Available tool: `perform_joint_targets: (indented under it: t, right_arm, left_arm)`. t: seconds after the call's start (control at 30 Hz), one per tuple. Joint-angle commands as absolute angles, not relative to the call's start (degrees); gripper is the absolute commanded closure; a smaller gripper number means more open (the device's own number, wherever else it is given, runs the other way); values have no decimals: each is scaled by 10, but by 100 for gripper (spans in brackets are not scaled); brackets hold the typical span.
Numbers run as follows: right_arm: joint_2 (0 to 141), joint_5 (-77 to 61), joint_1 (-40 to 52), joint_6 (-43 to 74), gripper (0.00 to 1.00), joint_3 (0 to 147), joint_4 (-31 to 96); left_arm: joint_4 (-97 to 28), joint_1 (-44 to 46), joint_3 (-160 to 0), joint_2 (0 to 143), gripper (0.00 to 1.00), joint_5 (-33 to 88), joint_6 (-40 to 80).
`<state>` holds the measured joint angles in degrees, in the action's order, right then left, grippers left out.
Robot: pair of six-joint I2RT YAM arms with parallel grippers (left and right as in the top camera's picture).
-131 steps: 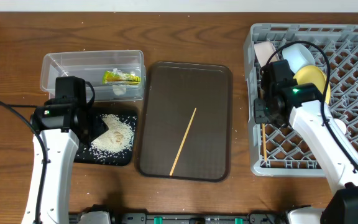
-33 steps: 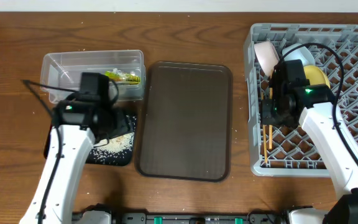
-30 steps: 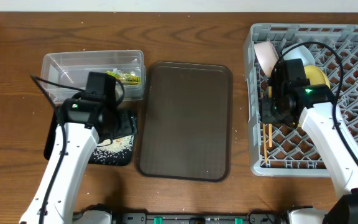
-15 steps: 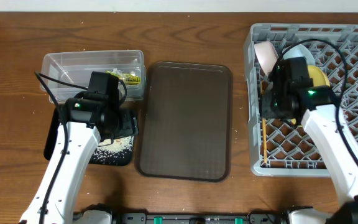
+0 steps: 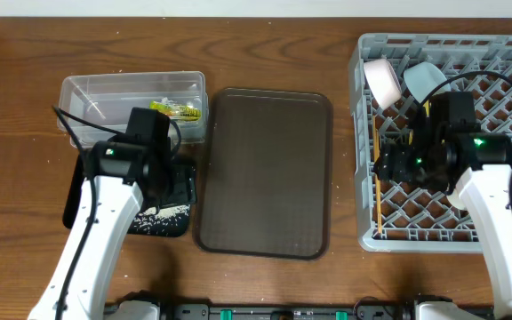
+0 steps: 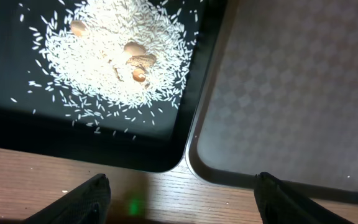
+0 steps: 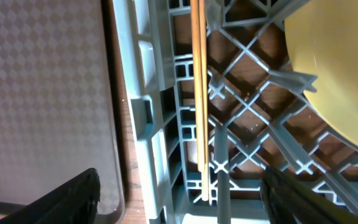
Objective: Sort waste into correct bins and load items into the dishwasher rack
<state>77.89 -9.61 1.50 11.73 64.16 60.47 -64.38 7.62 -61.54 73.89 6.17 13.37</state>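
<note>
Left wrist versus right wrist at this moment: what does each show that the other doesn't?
Only the left wrist view shows the rice heap, lying on the black tray. Only the right wrist view shows the chopsticks lying in the grey rack, with part of the yellow plate to one side. Both show a part of the brown serving tray, and in each the left gripper or right gripper is open and holds nothing.

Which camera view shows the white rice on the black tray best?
The left wrist view: the rice heap lies close and unobstructed on the black tray, single grains and brownish bits distinct. Overhead, the left arm covers most of it; only scattered grains show. The right wrist view does not show it.
</note>
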Motion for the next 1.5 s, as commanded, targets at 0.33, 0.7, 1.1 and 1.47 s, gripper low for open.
perform_joint_targets:
  t: [0.33,0.7,1.1,1.47]
  right_arm:
    - [441,-61,30,107,1,426,434]
    - [314,-41,30,106,1,392,464]
    - [315,-41,30,107,1,392,521]
    - [314,-19,30,101,1,392,546]
  left_arm:
    - [-547,78,-453,376,23,47,142]
    - [-541,78,-441,283,23,47,142]
    - [-541,78,-441,283,23,47,142]
    - [-541,78,-441,283,23,47,142]
